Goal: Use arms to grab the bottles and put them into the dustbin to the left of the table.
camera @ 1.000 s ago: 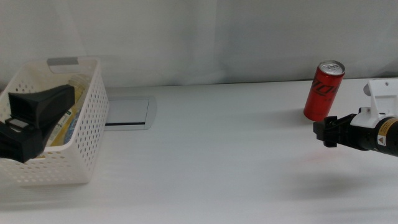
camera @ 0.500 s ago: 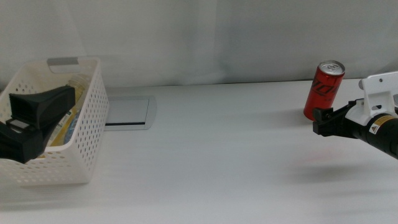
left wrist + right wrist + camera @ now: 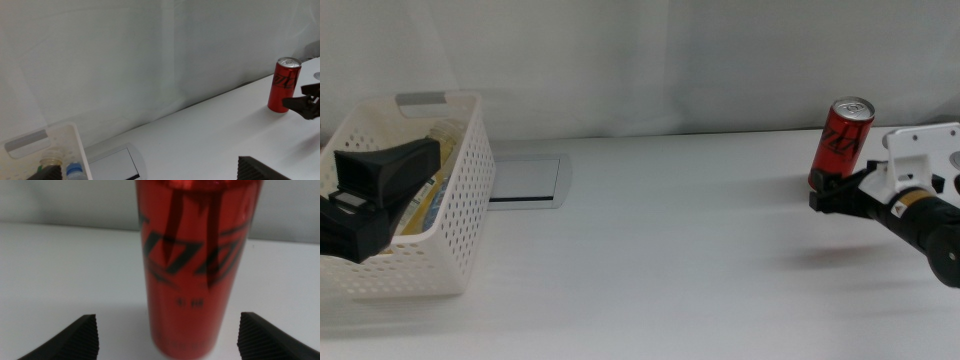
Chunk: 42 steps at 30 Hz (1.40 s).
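A slim red soda can (image 3: pixel 841 143) stands upright at the table's far right. My right gripper (image 3: pixel 825 192) is open right in front of the can's base. In the right wrist view the can (image 3: pixel 196 260) stands centred just ahead of the gripper (image 3: pixel 175 336); neither jaw touches it. My left gripper (image 3: pixel 375 185) hangs open over the white dustbin (image 3: pixel 470 180) at the left. A yellow bottle (image 3: pixel 428 196) lies in the bin. The left wrist view shows the can (image 3: pixel 284 85), a white cap (image 3: pixel 50 162) and a blue cap (image 3: pixel 74 169) in the bin.
A flat grey panel (image 3: pixel 525 180) is set in the white table (image 3: pixel 670 260) just right of the bin. A white curtain closes off the back. The right arm's white housing (image 3: pixel 925 150) sits beside the can.
My right gripper has moved forward and to the left, up to the can's base. The can, the bin and the left gripper have not moved.
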### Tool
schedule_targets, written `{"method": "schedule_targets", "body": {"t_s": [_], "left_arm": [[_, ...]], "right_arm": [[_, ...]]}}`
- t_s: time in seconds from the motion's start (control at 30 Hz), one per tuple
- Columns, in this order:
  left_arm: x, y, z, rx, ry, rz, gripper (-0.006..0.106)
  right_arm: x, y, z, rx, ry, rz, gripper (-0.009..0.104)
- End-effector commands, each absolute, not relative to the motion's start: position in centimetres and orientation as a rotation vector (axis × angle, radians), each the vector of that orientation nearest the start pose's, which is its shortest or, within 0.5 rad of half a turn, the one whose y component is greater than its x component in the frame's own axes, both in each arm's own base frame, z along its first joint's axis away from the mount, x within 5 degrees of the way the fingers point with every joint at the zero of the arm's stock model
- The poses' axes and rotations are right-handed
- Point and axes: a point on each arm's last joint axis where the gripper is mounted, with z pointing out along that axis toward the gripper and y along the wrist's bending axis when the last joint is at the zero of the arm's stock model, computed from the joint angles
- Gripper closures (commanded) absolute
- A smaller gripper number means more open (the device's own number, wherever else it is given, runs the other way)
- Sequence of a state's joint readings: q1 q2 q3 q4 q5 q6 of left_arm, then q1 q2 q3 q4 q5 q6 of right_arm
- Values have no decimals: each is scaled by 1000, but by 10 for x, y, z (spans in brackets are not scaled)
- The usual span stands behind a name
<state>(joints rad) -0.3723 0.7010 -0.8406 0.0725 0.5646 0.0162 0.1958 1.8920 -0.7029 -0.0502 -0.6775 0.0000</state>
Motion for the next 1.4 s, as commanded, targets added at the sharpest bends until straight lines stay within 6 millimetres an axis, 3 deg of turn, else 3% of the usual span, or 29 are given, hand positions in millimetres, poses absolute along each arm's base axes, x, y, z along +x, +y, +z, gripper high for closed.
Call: {"method": "schedule_targets", "body": {"t_s": [0.0,0.33,0.43,0.57,0.73,1.13,1.37], "left_arm": [[125,-47,382,400,1863,-181,10],[125,-47,381,400,1867,-180,10],[125,-47,381,400,1867,-180,10],[125,-47,380,401,1871,-179,10],[125,-46,376,415,1898,-169,10],[124,-46,370,444,1933,-148,10],[124,-46,370,453,1931,-142,10]], "right_arm": [[346,68,129,-239,1941,125,20],[385,74,120,-197,1926,127,21],[389,73,117,-159,1936,123,26],[390,73,114,-152,1947,122,48],[390,72,113,-144,1950,116,96],[390,73,114,-159,1945,117,97],[383,87,149,-263,1904,211,97]]}}
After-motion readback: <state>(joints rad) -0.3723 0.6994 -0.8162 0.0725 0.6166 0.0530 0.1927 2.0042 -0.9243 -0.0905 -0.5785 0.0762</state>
